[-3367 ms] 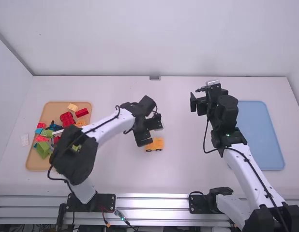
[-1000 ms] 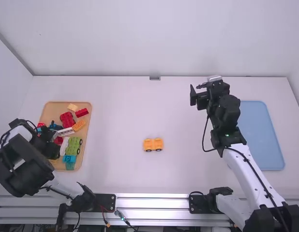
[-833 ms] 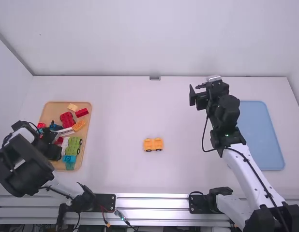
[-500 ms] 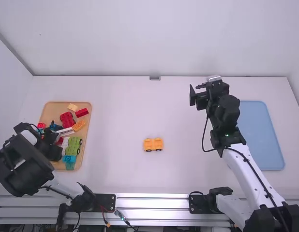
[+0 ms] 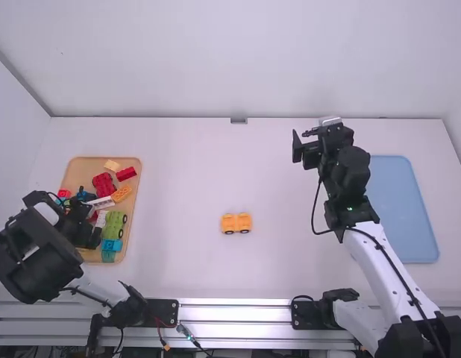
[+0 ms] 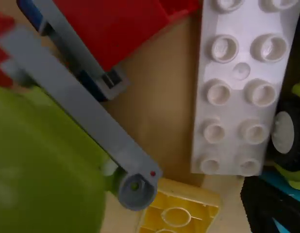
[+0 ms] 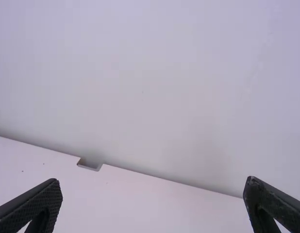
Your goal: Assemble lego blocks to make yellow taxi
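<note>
Over the left tray, my left gripper (image 5: 86, 222) stands open. In the left wrist view, one black finger (image 6: 269, 206) of it shows at the lower right; a large green block (image 6: 43, 170) with a grey bar hides the other side. Between them lies a yellow block (image 6: 181, 206), hollow side up, near a white studded block (image 6: 237, 92). A yellow-orange wheeled piece (image 5: 236, 223) sits mid-table. My right gripper (image 5: 305, 151) is raised at the right, open and holding nothing; in the right wrist view, the gripper (image 7: 152, 204) has its fingers wide apart.
The wooden tray (image 5: 81, 165) holds red blocks (image 5: 104, 183), an orange block (image 5: 121, 193), a green wheeled piece (image 5: 114, 224) and a teal block (image 5: 110, 245). A blue tray (image 5: 401, 209) lies at the right, beside the right arm.
My left gripper has gone from beside the yellow-orange wheeled piece to the left tray, leaving that piece on the table. Over the last second it has shifted only slightly. The right arm has barely moved.
</note>
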